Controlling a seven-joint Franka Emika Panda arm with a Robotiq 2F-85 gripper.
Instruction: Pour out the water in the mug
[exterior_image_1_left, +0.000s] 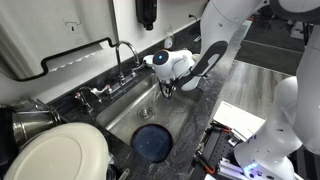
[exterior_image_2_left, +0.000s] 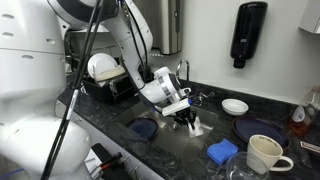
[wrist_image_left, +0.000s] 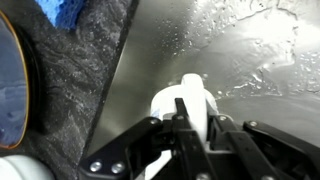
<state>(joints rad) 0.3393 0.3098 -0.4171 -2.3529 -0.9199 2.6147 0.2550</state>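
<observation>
The mug (wrist_image_left: 196, 90) is held right in the gripper (wrist_image_left: 198, 118), with the jaws drawn in and pinching it. In the wrist view white is seen on both sides of one finger, so whether the wall or the whole body is clamped can't be told. In an exterior view the mug (exterior_image_2_left: 196, 126) is seen just under the jaws, hung over the sink (exterior_image_2_left: 170, 140) and low in the basin.

Its long axis is lined up roughly with the fingers and runs away from the wrist camera toward the sink floor. So it's leaned along with the gripper rather than stood upright. Which end is the mouth can't be made out.

The sink is bare steel, with streaks and glare seen across its floor in the wrist view. It's set into a dark speckled stone tabletop (wrist_image_left: 80, 80). A faucet (exterior_image_1_left: 125, 52) is mounted behind the sink, and a dark plate (exterior_image_1_left: 152, 142) is laid at one end of the basin. A blue sponge (exterior_image_2_left: 222, 150) and a white bowl (exterior_image_2_left: 235, 105) are parked on the tabletop beside the sink. A black dispenser (exterior_image_2_left: 247, 32) is fixed to the wall above the sink.
</observation>
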